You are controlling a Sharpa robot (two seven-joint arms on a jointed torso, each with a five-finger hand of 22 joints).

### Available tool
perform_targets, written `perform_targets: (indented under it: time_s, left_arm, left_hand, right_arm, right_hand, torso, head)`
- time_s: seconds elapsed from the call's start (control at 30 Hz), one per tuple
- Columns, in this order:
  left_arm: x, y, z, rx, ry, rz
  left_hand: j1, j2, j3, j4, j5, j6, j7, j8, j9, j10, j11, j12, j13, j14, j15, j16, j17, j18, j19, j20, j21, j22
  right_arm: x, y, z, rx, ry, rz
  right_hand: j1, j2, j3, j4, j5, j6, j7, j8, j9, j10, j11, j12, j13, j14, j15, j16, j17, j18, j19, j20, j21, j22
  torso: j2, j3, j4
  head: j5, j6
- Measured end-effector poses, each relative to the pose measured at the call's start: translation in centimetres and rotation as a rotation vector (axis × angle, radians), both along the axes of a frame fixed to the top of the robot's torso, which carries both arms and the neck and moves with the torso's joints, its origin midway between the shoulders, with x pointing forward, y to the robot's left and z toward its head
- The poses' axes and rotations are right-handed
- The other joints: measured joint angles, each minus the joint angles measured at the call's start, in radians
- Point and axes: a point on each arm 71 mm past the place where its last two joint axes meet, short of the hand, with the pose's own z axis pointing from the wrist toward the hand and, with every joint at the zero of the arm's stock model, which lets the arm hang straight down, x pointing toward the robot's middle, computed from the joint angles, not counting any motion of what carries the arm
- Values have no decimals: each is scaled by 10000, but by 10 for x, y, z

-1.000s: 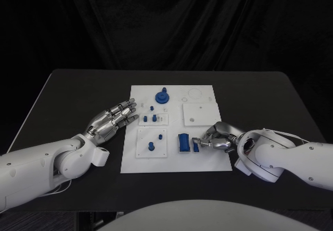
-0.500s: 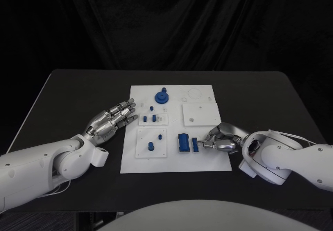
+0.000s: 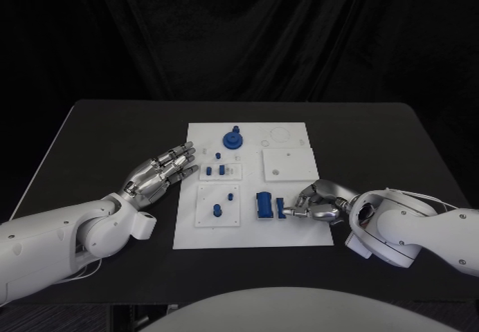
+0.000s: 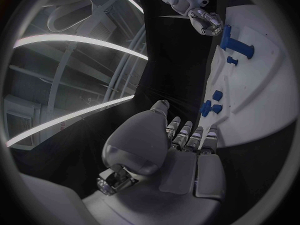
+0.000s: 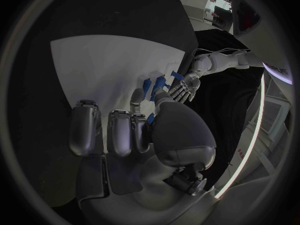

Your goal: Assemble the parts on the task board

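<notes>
The white task board (image 3: 289, 232) lies mid-table. A blue round part (image 3: 232, 140) stands at its far end, with several small blue pegs (image 3: 214, 169) on the left-hand plates. A blue block (image 3: 264, 205) sits near the middle. My right hand (image 3: 318, 202) hovers over the board's right side and has its thumb tip by a small blue part (image 3: 282, 209) right beside that block; the part (image 5: 150, 118) shows between its thumb and fingers in the right wrist view. My left hand (image 3: 160, 173) lies flat with fingers spread at the board's left edge, holding nothing.
A square white plate (image 3: 288, 164) lies on the board beyond my right hand. The black table (image 3: 120, 131) extends on both sides of the board. In the left wrist view, the board (image 4: 262, 85) lies past my left hand's fingertips (image 4: 187, 130).
My right hand has barely moved, staying by the small blue part next to the block. The left hand has not moved.
</notes>
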Motion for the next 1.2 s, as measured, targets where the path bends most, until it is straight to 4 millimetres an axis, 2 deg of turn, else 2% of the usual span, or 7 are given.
perform_targets:
  time_s: [0.1,0.4,0.6,0.77,0.97,1.07,1.2]
  left_arm:
    - [0,0,0,0,0,-3]
    - [0,0,-1,6,6,2]
    - [0,0,-1,5,7,0]
    - [0,0,-1,5,12,1]
    - [0,-1,-1,-2,16,-12]
    - [0,-1,-2,-5,22,-18]
    - [0,-1,-2,-6,24,-19]
  left_hand:
    - [0,0,0,0,0,0,0,0,0,0,0,0,0,0,0,0,0,0,0,0,0,0]
    - [0,0,1,-1,0,36,36,0,-1,0,-1,0,0,0,0,0,8,0,0,0,0,8]
    - [0,0,28,-28,0,36,36,0,-2,0,-1,0,0,0,0,0,7,0,0,0,0,8]
    - [0,0,27,-27,0,36,36,0,-3,0,-1,0,0,0,0,0,6,0,0,0,0,7]
    - [0,0,27,-27,0,36,35,0,-3,0,-1,0,0,0,0,0,6,0,0,0,0,7]
    - [0,0,27,-27,0,36,35,0,-4,0,-1,0,0,0,0,0,6,0,0,0,0,6]
    - [0,0,27,-27,0,35,35,0,-4,0,-1,0,0,0,0,0,5,0,0,0,0,6]
  right_arm:
    - [0,1,-1,-20,40,56]
    - [2,4,-2,-93,103,178]
    - [3,6,-4,-142,122,208]
    - [4,7,-5,-187,136,220]
    - [5,8,-6,-252,157,250]
    - [6,9,-6,-271,150,277]
    - [6,10,-6,-286,130,305]
  right_hand:
    - [236,19,-98,-98,-25,7,-64,286,261,-30,-31,0,0,4,-68,0,0,1,2,-71,0,0]
    - [568,93,-148,-298,216,-52,-169,804,781,-32,-102,0,0,5,-139,0,-1,2,-34,-105,-42,0]
    - [761,214,-121,-376,469,248,-253,1395,1271,-32,-173,0,-1,5,-139,-37,0,2,2,-141,-42,0]
    - [1052,294,-25,-547,790,247,-253,1538,1441,3,-208,0,0,11,-204,-36,0,1,-33,-176,-63,0]
    - [1470,279,136,-835,829,283,-288,1589,1567,-32,-244,0,0,11,-204,-36,0,1,1,-211,-80,0]
    - [1689,291,275,-1019,466,283,-287,1589,1600,-32,-244,0,0,11,-204,-75,0,1,1,-211,-80,0]
    - [1725,307,322,-1067,401,282,-286,1588,1614,-32,-244,0,0,11,-203,-75,0,1,1,-211,-80,0]
  torso:
    - [6,4,12]
    - [15,8,12]
    - [15,7,9]
    - [9,1,18]
    - [2,-2,22]
    - [1,-3,22]
    - [2,-3,21]
  head:
    - [-21,0]
    - [5,0]
    - [3,0]
    - [-15,0]
    - [-16,0]
    - [-5,0]
    - [7,0]
